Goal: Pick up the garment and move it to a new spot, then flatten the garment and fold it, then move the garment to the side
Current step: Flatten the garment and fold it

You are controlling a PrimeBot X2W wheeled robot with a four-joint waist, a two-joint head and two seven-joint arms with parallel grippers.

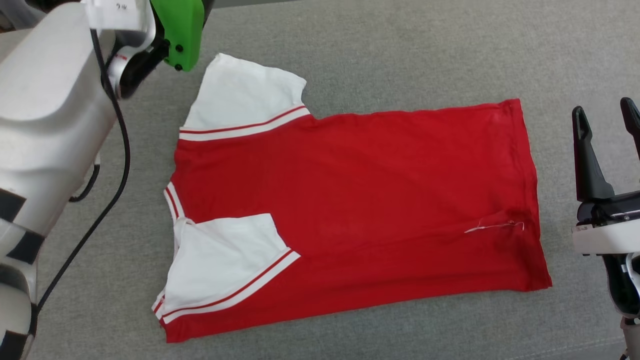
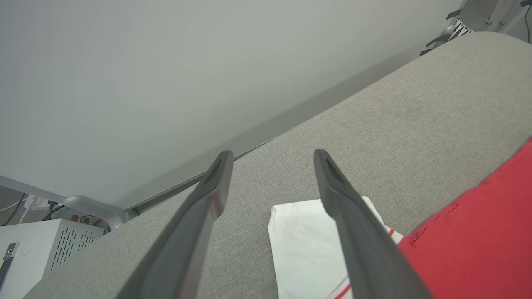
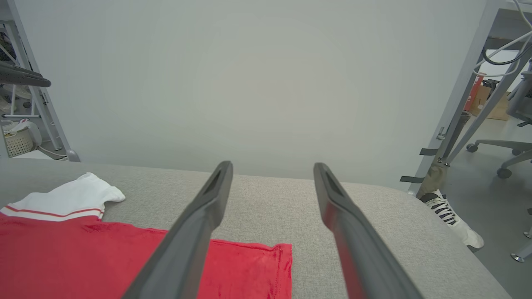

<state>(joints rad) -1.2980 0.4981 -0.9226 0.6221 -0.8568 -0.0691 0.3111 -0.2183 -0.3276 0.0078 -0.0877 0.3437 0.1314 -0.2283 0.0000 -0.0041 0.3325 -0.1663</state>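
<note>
The garment [image 1: 360, 200] lies spread flat on the grey padded surface [image 1: 400, 50], collar to the left and hem to the right. Its near white sleeve [image 1: 220, 260] is folded in over the red body. The far sleeve [image 1: 245, 95] sticks out flat. My left gripper [image 2: 272, 154] hangs open above that far sleeve [image 2: 299, 245], with nothing between its fingers. Just off the hem, my right gripper [image 1: 603, 105] stands open and empty. In the right wrist view the right gripper [image 3: 272, 165] points past the hem corner [image 3: 274, 261].
My pale left forearm [image 1: 50, 115] with its black cable and green mount [image 1: 182, 30] fills the upper left. A loose white thread [image 1: 495, 226] lies near the hem. A person's shoe [image 3: 451, 214] and an office chair [image 3: 511, 149] stand beyond the surface's right end.
</note>
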